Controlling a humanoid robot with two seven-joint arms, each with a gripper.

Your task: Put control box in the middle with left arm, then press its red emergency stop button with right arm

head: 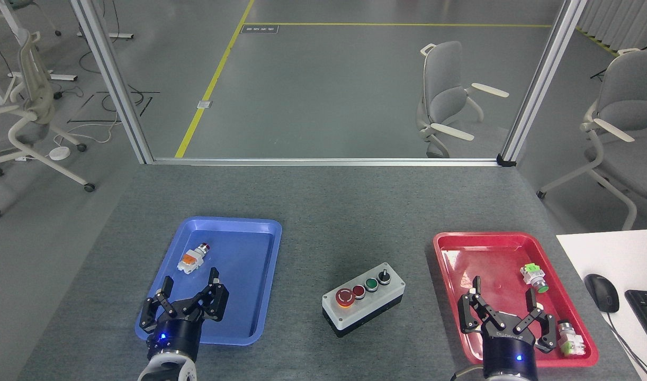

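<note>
control box (pixel 364 298) sits on open carpet; blue tray (pixel 260 233) at 9 o'clock, red tray (pixel 445 264) at 3; left gripper (pixel 188 288) and right gripper (pixel 503 301) both spread, empty.

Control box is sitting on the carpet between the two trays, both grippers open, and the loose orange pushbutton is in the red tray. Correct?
Not quite. The head view shows the orange pushbutton in the blue tray, not the red tray. The rest holds: the control box sits on the carpet between the trays, and the left gripper and right gripper are both open.
</note>
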